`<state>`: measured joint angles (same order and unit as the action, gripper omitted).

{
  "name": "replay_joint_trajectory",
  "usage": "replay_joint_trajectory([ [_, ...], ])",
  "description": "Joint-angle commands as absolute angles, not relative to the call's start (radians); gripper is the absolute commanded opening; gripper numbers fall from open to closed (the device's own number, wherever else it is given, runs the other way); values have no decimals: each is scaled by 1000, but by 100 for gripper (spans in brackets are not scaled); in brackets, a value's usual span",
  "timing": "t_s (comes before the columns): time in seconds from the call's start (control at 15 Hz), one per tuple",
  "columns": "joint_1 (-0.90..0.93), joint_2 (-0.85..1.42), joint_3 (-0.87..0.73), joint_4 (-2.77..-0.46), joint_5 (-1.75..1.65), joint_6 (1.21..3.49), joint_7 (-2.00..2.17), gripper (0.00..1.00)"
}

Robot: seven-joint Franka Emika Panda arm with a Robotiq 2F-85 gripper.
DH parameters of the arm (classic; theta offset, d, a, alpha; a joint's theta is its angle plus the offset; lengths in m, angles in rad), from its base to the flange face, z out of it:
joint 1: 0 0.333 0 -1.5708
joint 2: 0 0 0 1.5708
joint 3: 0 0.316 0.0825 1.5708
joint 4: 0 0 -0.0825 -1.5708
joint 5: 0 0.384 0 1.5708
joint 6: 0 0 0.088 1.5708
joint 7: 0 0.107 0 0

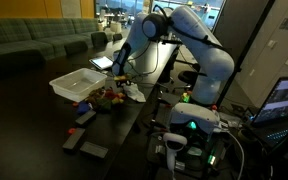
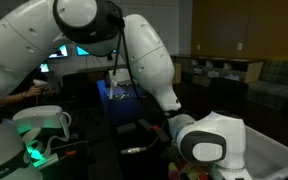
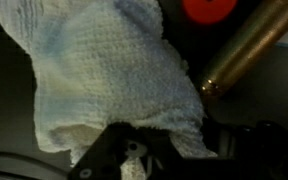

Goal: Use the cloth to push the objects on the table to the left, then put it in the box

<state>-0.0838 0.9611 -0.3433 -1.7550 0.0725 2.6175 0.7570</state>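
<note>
Cloth (image 3: 114,75), pinched by hand (image 3: 134,147), fills wrist view.

Wrist view: cloth (image 3: 114,75) and red object (image 3: 209,8) run off the top edge, a brassy cylinder (image 3: 249,45) off the right.

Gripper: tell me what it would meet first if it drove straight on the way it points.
The white cloth gripped in its fingers comes first; past it, likely the dark table, though depth is unclear.
</note>
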Motion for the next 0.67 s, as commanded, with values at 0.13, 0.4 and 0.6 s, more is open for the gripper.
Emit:
replay_joint_trajectory([
  [0.13, 32, 1016, -358, -1686, 11, 2498, 773, 14],
  [0.4, 103, 994, -364, -1705, -34, 2392, 810, 13],
  [0.6, 149, 991, -358, -1700, -53, 2315, 885, 13],
])
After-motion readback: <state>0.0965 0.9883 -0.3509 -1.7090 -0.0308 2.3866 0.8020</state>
